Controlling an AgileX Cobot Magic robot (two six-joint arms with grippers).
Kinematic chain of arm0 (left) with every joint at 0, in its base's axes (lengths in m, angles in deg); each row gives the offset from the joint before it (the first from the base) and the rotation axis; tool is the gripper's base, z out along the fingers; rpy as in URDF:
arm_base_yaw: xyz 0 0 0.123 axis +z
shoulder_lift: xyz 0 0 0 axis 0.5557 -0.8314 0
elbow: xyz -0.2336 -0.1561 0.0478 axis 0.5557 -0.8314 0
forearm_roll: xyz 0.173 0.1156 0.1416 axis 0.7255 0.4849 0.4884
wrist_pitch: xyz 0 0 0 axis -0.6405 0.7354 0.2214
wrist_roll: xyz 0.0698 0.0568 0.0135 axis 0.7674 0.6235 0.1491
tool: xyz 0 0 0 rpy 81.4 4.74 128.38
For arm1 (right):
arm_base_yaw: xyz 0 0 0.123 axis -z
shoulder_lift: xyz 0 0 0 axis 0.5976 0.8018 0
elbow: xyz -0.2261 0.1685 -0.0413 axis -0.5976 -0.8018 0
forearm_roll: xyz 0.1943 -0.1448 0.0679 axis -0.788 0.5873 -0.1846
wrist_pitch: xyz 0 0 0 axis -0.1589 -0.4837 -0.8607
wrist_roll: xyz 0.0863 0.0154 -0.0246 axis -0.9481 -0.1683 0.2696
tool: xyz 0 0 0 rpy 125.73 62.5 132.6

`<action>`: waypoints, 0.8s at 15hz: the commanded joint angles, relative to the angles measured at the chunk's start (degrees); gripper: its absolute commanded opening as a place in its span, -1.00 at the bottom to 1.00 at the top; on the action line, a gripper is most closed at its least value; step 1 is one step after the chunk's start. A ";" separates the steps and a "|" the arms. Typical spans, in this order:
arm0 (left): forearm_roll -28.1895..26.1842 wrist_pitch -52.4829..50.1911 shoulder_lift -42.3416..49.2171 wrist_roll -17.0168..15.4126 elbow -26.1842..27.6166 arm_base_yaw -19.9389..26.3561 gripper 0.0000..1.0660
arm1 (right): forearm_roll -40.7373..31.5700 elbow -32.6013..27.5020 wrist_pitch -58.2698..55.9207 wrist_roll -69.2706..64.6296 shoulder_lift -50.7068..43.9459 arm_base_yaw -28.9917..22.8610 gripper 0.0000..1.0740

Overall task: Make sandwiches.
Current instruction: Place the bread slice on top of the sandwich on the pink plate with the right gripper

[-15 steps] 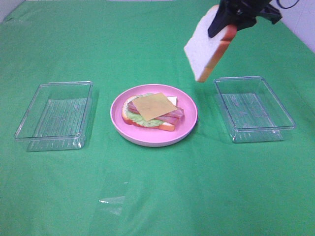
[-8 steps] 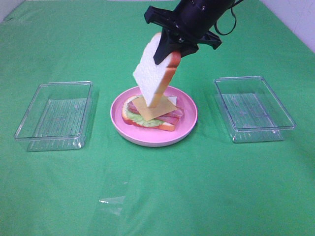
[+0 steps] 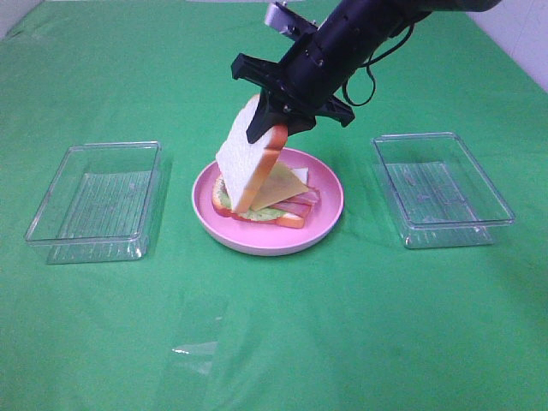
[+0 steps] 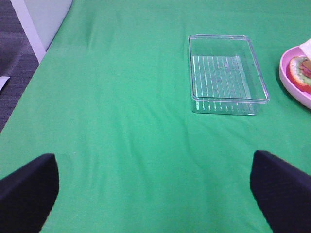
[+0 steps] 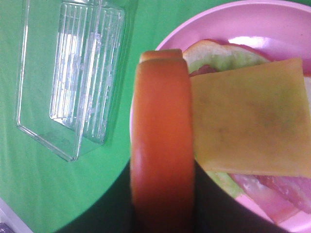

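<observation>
On the round pink plate lies an open stack: a bread slice, green lettuce, bacon strips and a yellow cheese slice on top. My right gripper is shut on a second white bread slice with an orange-brown crust. The slice hangs tilted over the stack's left side, its lower edge down near the stack. The right wrist view shows the crust edge-on beside the cheese. My left gripper is open and empty, well to the left of the plate.
One clear plastic tray stands left of the plate and another right of it, both on the green cloth. The left tray appears ahead in the left wrist view. The cloth's left edge drops off by a grey floor.
My right gripper has carried the bread slice from above the right tray leftward and down to just over the plate's left side. The left arm has not moved.
</observation>
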 commanded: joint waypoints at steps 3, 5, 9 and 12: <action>-0.11 -0.29 0.86 -0.06 -0.11 0.11 0.89 | -0.11 0.00 1.72 0.63 2.69 0.11 -0.80; -0.11 -0.29 0.86 -0.06 -0.11 0.11 0.89 | 1.66 0.00 1.89 -0.34 2.75 0.11 -0.66; -0.11 -0.29 0.86 -0.06 -0.11 0.11 0.89 | 10.03 0.00 -0.29 -2.18 2.18 0.17 0.47; -0.11 -0.29 0.86 -0.06 -0.11 0.11 0.89 | 21.37 0.06 -2.86 -2.18 -2.64 0.17 0.59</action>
